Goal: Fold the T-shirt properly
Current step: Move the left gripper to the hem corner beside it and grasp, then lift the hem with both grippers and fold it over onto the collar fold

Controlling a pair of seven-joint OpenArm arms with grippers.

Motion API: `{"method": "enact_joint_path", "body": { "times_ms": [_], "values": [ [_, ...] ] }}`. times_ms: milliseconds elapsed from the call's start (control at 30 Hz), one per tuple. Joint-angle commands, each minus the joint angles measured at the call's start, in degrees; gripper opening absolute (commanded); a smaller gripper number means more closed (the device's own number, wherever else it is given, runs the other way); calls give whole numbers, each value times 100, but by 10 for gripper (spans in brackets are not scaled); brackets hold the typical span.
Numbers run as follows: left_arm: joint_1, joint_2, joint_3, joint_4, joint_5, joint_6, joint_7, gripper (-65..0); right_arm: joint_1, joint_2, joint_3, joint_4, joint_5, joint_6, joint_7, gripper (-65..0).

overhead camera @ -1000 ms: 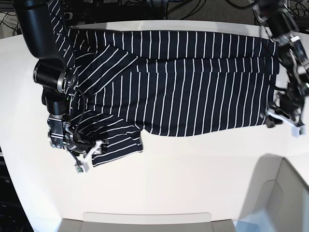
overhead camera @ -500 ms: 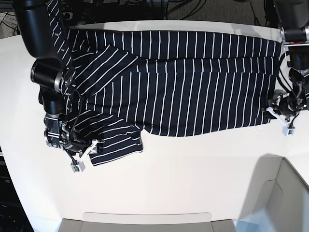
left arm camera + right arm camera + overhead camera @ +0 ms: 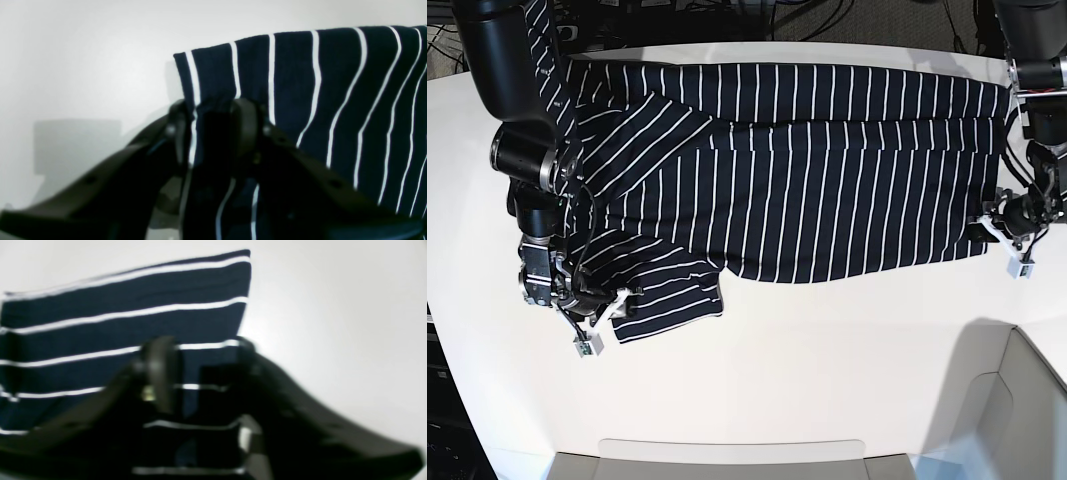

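The T-shirt (image 3: 797, 170) is lying spread flat across the far half of the white bench (image 3: 807, 370), its dark navy cloth crossed by thin white stripes, one short sleeve folded down toward the near left edge of the base view.

The left tool (image 3: 213, 110) is sitting at the shirt's near hem corner on the base view's right side (image 3: 1005, 225). In the left wrist view its two dark fingers (image 3: 245, 123) are standing on either side of a bunched ridge of striped cloth, pressing it between them, so this tool is grasping the T-shirt.

The right tool (image 3: 200, 356) is sitting at the sleeve's end (image 3: 612, 305). Its fingers (image 3: 160, 373) are straddling the sleeve's edge with cloth lying between them, but the blurred right wrist view is leaving it unclear whether they are clenching the fabric or standing released.
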Motion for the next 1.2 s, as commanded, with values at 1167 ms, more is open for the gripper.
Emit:
{"method": "enact_joint_path", "body": {
  "times_ms": [1167],
  "values": [
    [1634, 93, -2127, 2774, -65, 217, 526, -650, -1754, -886, -30, 5924, -164, 1450, -2399, -650]
  ]
}}
